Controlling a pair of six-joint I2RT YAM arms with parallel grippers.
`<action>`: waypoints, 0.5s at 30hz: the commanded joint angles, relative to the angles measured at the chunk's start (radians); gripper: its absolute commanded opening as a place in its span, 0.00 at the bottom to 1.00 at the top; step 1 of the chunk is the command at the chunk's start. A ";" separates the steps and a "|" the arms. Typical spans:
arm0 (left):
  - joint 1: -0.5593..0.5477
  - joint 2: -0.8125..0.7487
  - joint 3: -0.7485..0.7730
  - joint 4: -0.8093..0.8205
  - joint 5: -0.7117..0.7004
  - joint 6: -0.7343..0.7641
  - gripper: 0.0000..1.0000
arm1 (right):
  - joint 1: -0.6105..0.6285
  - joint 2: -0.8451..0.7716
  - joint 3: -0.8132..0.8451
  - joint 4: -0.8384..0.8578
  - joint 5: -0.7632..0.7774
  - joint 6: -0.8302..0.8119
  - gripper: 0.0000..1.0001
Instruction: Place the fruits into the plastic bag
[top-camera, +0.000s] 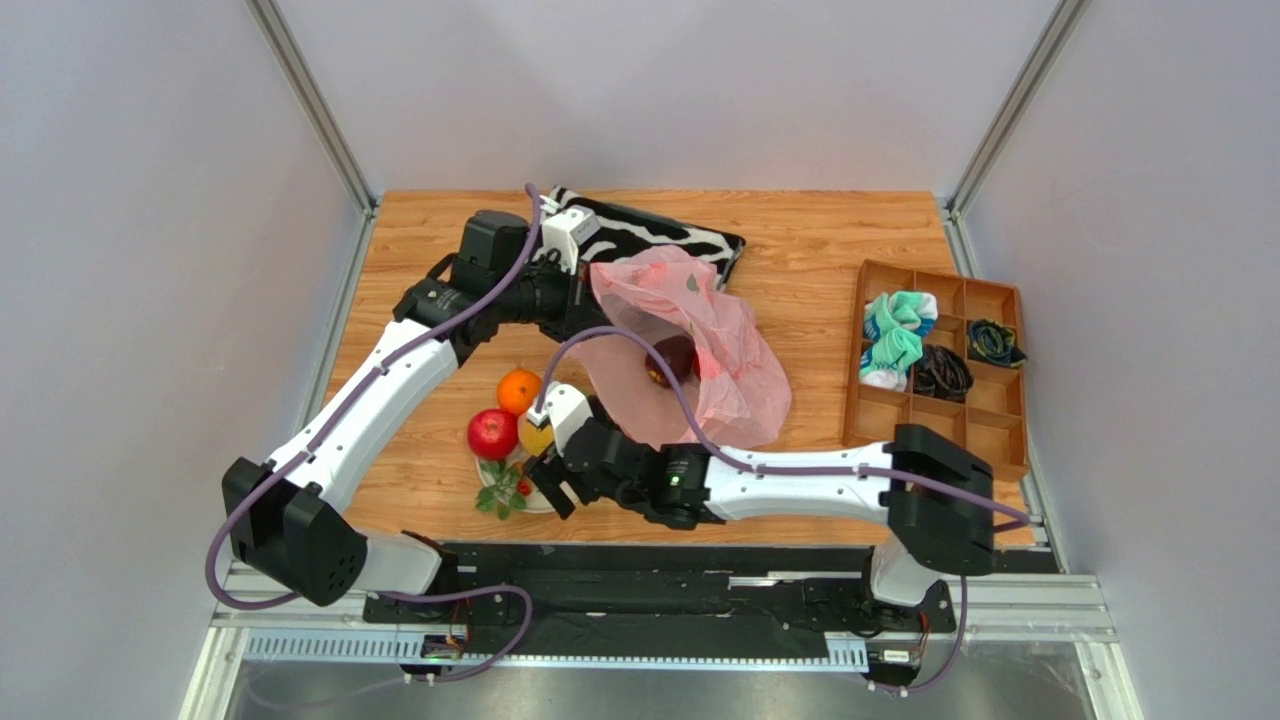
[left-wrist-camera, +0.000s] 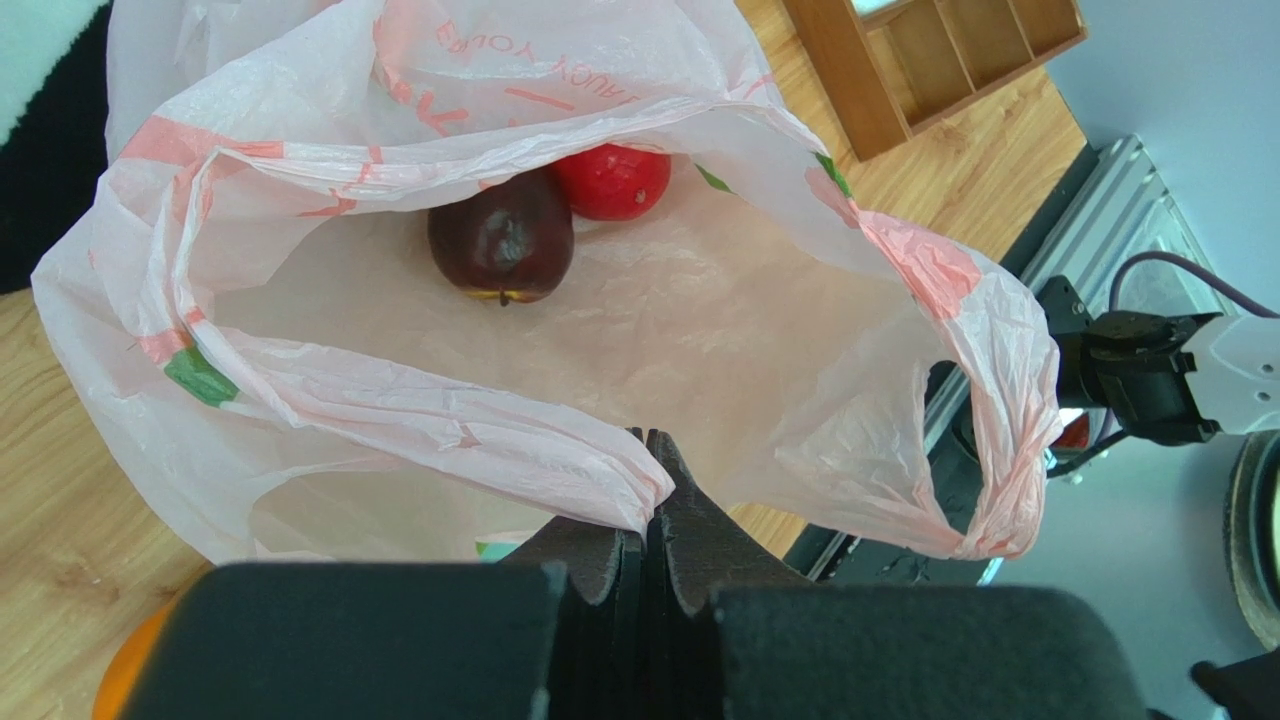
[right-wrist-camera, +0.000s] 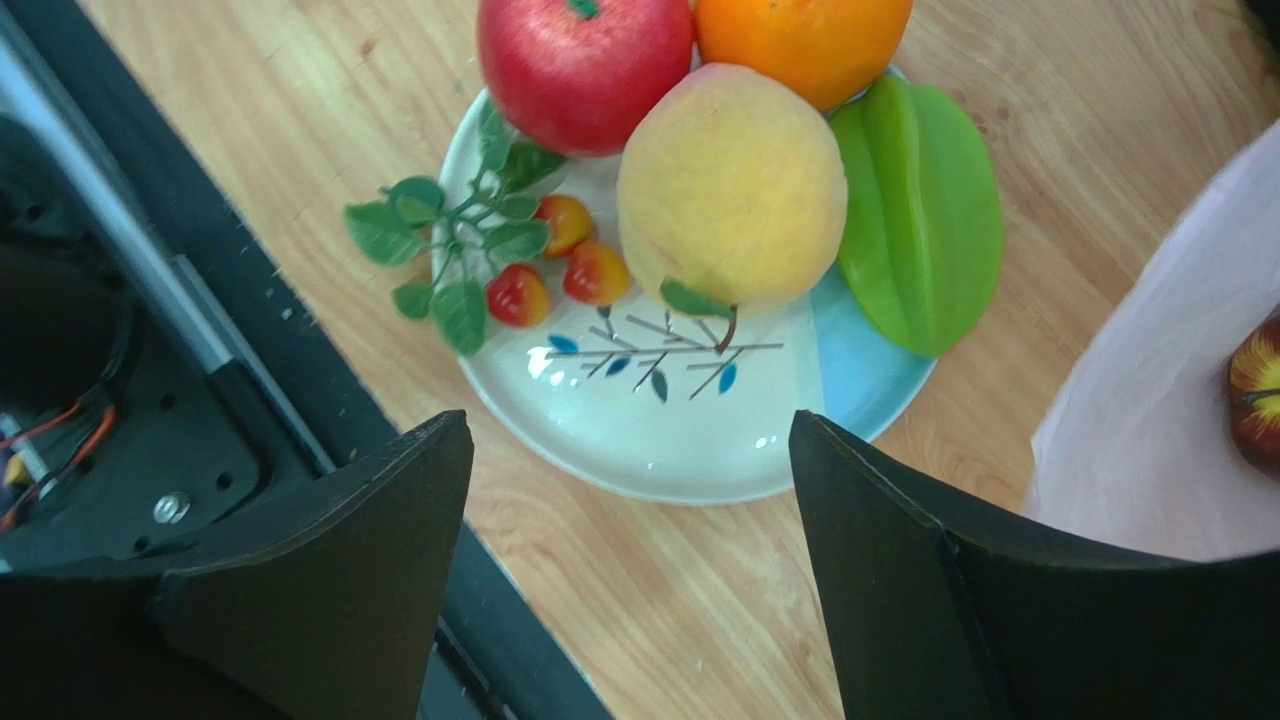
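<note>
My left gripper (left-wrist-camera: 649, 450) is shut on the rim of the pink plastic bag (left-wrist-camera: 631, 345), holding its mouth up and open. Inside the bag lie a dark maroon fruit (left-wrist-camera: 501, 236) and a red fruit (left-wrist-camera: 612, 180). On the plate (right-wrist-camera: 676, 435) sit a red apple (right-wrist-camera: 583, 63), an orange (right-wrist-camera: 801, 42), a yellow-orange fruit (right-wrist-camera: 732, 188), a green ridged fruit (right-wrist-camera: 920, 210) and a leafy berry sprig (right-wrist-camera: 511, 255). My right gripper (right-wrist-camera: 631, 450) hangs open over the plate's near edge, nothing between its fingers. From above, the bag (top-camera: 706, 353) lies right of the plate.
A zebra-striped pouch (top-camera: 661, 237) lies behind the bag. A wooden compartment tray (top-camera: 939, 360) with cloth items stands at the right. The black base rail (right-wrist-camera: 181, 345) runs close along the plate's near side.
</note>
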 joint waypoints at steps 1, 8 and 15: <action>-0.006 -0.051 0.003 -0.001 -0.006 0.004 0.00 | -0.005 0.085 0.108 0.035 0.104 0.022 0.81; -0.006 -0.052 0.004 -0.003 -0.006 0.003 0.00 | -0.009 0.213 0.208 -0.007 0.180 0.006 0.78; -0.006 -0.055 0.004 -0.001 -0.004 0.003 0.00 | -0.018 0.273 0.274 -0.072 0.215 0.023 0.72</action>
